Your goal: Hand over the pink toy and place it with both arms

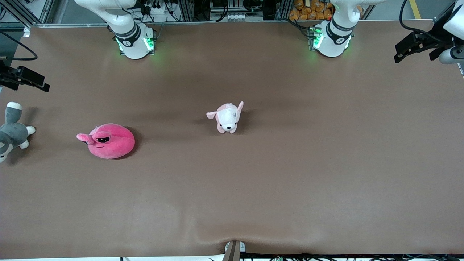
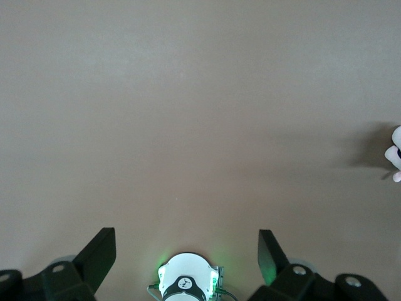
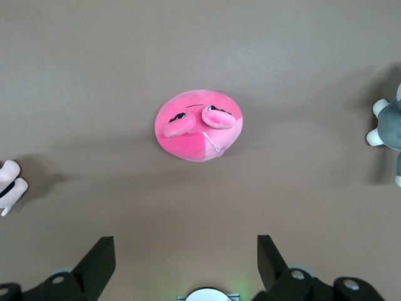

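Observation:
The pink toy [image 1: 108, 140], a round hot-pink plush with half-lidded black eyes, lies on the brown table toward the right arm's end. In the right wrist view the pink toy [image 3: 199, 125] sits well below and apart from my right gripper [image 3: 186, 251], whose jaws stand open and empty. My right gripper [image 1: 25, 81] hangs high over the table's edge at that end, above the grey plush. At the left arm's end, my left gripper [image 1: 413, 50] also hangs high. My left gripper [image 2: 186, 248] is open and empty over bare table and its own arm's base [image 2: 188, 283].
A small pale pink-and-white puppy plush [image 1: 227, 116] stands mid-table, farther from the front camera than the pink toy. A grey-and-white plush [image 1: 12, 132] lies at the table's edge at the right arm's end. The two arm bases [image 1: 134, 40] [image 1: 331, 40] stand along the table's back.

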Controlling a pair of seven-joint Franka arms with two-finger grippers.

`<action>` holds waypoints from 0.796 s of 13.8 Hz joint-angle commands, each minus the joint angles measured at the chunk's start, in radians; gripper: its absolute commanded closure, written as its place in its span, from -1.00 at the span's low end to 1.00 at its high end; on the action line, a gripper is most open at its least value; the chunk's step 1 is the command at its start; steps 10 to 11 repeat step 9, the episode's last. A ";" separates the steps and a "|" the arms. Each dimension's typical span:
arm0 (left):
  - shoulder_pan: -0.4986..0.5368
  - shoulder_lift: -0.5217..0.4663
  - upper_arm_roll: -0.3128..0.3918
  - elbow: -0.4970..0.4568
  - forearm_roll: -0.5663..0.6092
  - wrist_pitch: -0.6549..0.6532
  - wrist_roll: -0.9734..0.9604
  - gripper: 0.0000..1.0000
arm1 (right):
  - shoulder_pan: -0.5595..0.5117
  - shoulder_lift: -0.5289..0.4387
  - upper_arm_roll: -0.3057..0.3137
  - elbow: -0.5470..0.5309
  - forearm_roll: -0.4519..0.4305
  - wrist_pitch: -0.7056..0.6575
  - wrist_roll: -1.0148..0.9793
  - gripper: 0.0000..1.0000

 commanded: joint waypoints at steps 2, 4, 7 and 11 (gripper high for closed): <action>0.001 0.014 -0.010 0.034 0.007 -0.011 0.015 -1.00 | 0.020 -0.023 -0.002 -0.018 -0.011 0.006 -0.005 -1.00; 0.004 0.016 -0.024 0.034 0.006 -0.011 0.018 -1.00 | 0.018 -0.023 -0.004 -0.020 -0.011 0.003 -0.005 -1.00; 0.004 0.017 -0.024 0.033 0.001 -0.011 0.018 -1.00 | 0.017 -0.019 -0.004 -0.018 -0.016 0.012 -0.006 -1.00; 0.001 0.019 -0.024 0.033 0.003 -0.011 0.018 -1.00 | 0.018 -0.019 -0.004 -0.020 -0.018 0.004 -0.009 -1.00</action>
